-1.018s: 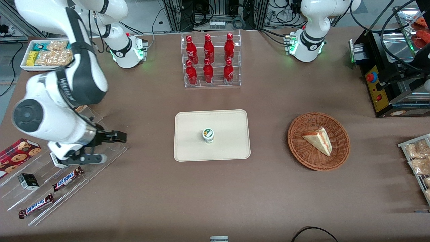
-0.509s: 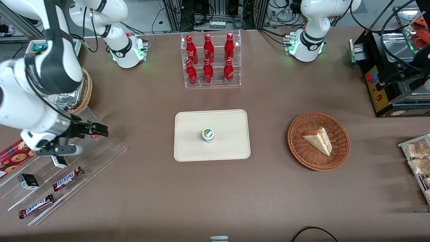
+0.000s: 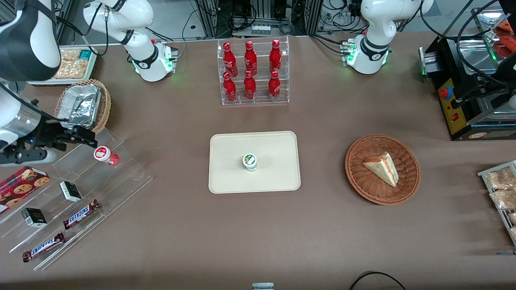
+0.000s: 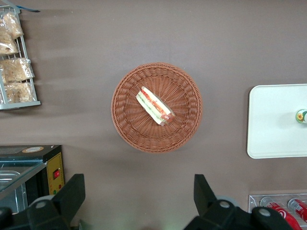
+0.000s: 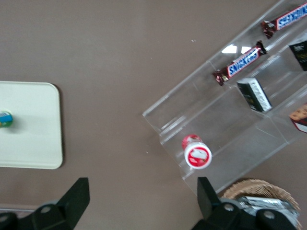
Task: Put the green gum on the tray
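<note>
Front view finds the green gum standing upright near the middle of the tray, its white lid with the green mark facing up; we see it again at the picture's edge in the left wrist view and the right wrist view. Around the tray we note a clear rack of red bottles farther from the front camera, and a round wicker basket holding a wedge of sandwich toward the parked arm's end of the counter. Toward the working arm's end sits a clear stepped display carrying a red gum canister, two Snickers bars and small dark boxes. Our hand hangs well apart from the tray, above that display and just beside the red canister, its two fingers spread and holding nothing, as the right wrist view shows. Near it rests a second basket with a foil container.
</note>
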Motion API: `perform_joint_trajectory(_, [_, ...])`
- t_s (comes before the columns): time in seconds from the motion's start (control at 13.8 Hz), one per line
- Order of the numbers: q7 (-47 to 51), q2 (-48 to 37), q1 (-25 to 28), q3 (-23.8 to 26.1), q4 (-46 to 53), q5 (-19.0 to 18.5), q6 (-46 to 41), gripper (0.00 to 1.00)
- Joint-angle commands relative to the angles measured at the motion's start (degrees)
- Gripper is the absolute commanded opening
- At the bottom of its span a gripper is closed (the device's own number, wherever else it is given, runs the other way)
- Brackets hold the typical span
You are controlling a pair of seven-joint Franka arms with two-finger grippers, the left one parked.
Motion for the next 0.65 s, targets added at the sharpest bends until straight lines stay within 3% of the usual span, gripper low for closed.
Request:
perform_joint_trajectory(0.0, [-0.33, -1.9, -0.82, 0.14, -1.14, -2.01, -2.14, 1.0])
perform_joint_trajectory(0.58, [-0.07, -4.1, -3.02, -1.62, -0.69, -2.02, -6.01, 1.0])
